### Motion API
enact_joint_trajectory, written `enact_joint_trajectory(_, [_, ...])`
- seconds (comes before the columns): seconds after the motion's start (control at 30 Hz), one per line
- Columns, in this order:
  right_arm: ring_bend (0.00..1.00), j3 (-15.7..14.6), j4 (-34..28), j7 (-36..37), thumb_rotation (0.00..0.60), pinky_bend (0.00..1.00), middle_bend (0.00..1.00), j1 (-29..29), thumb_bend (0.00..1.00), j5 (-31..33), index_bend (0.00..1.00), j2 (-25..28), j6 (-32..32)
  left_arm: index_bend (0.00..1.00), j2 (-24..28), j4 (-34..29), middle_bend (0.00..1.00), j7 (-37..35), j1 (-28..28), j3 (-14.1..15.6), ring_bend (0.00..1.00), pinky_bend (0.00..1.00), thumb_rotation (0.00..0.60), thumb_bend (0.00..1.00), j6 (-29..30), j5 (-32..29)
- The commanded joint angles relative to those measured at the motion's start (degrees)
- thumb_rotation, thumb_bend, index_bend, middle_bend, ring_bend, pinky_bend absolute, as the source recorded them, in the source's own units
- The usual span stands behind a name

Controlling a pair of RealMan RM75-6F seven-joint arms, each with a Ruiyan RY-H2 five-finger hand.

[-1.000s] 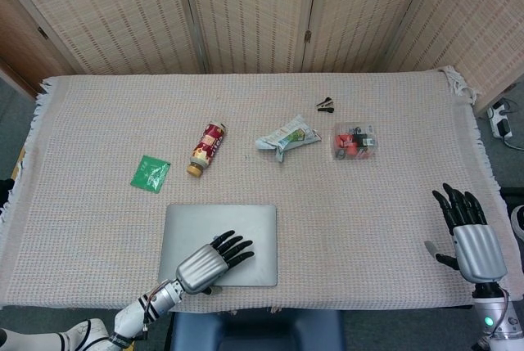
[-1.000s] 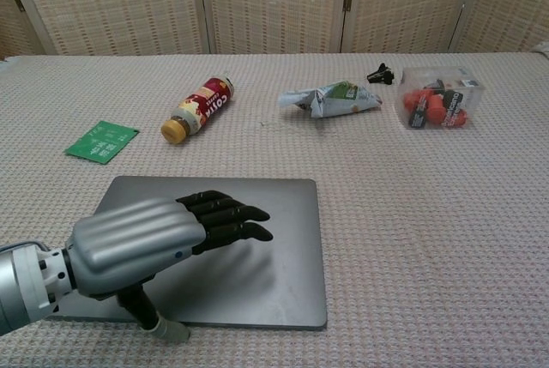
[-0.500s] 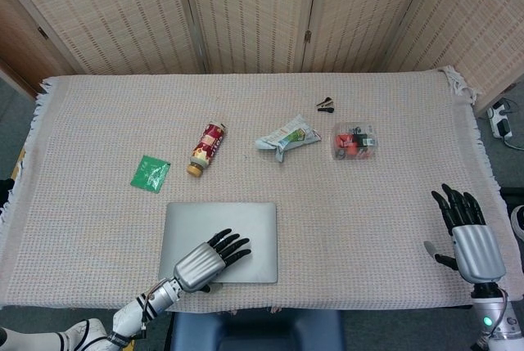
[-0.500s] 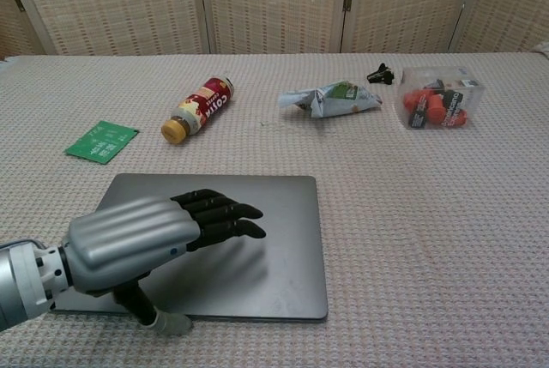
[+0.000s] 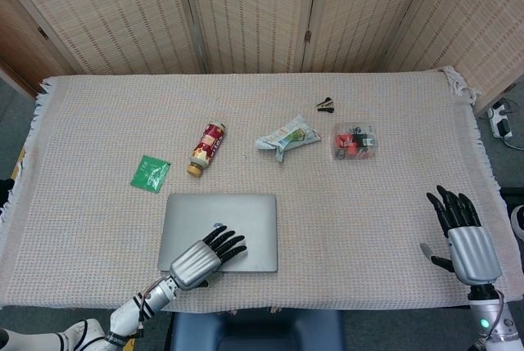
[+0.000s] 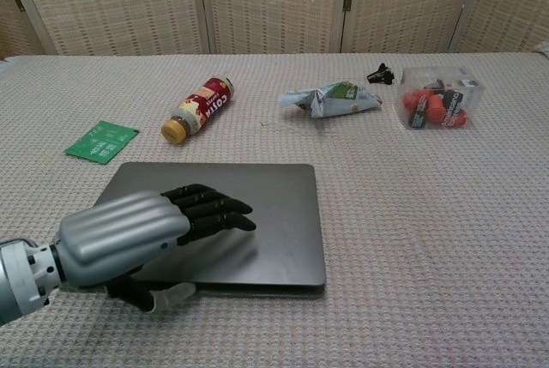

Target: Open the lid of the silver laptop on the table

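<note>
My left hand [image 6: 129, 244] lies over the near left part of the silver laptop [image 5: 237, 228], fingers [image 6: 210, 209] stretched flat across the lid and my thumb tucked under its front edge; the lid looks raised a little at the front. My thumb pushes against that edge, without a grip. The laptop sits near the front of the cloth-covered surface [image 5: 368, 204]. My right hand [image 5: 465, 236] hovers well apart at the right edge, fingers spread wide, holding nothing. Farther back lie a green packet [image 5: 150, 173], a tipped bottle [image 5: 207, 149], a crumpled wrapper [image 5: 286, 137], a small black clip [image 5: 326, 105] and a clear box of red things [image 5: 354, 141].
</note>
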Motion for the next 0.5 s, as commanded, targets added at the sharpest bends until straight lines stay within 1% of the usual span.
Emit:
enact_joint_trajectory(0.03, [0.0, -1.0, -0.2, 1.1, 0.6, 0.0, 0.0, 0.1, 0.27, -1.3, 0.0, -0.2, -0.4, 0.15, -2.0, 3.8, 0.1, -1.6, 1.3, 0.1, 0.06, 0.0, 0.6, 0.54, 3.7, 1.0])
enact_joint_trajectory(0.23, [0.0, -3.0, -0.9, 2.6, 0.6, 0.0, 0.0, 0.8, 0.27, -4.5, 0.0, 0.1, -1.5, 0.13, -5.2, 10.4, 0.1, -4.6, 2.6, -0.2, 0.05, 0.0, 0.6, 0.62, 9.0, 2.4])
enact_joint_trajectory(0.37, [0.04, -4.8, -1.2, 3.9, 0.6, 0.0, 0.0, 2.0, 0.27, -7.3, 0.0, 0.4, -3.3, 0.11, -7.6, 14.8, 0.1, -6.3, 2.8, -1.3, 0.05, 0.0, 0.6, 0.67, 12.5, 3.1])
enact_joint_trajectory(0.4, [0.05, -5.3, -1.3, 4.3, 0.6, 0.0, 0.0, 2.4, 0.29, -8.0, 0.0, 0.5, -3.9, 0.11, -8.0, 15.5, 0.1, -6.7, 2.8, -1.5, 0.05, 0.0, 0.6, 0.68, 13.0, 3.2])
enact_joint_trajectory(0.43, [0.06, -5.8, -1.4, 4.7, 0.6, 0.0, 0.0, 2.8, 0.34, -8.8, 0.0, 0.6, -4.6, 0.1, -8.3, 16.1, 0.1, -7.1, 2.6, -1.8, 0.05, 0.0, 0.6, 0.68, 13.4, 3.2])
enact_joint_trajectory(0.5, [0.09, -7.0, -1.5, 5.8, 0.6, 0.0, 0.01, 4.0, 0.47, -10.6, 0.0, 0.7, -6.4, 0.1, -8.8, 16.9, 0.1, -7.9, 2.2, -2.6, 0.05, 0.0, 0.6, 0.7, 14.3, 3.2])
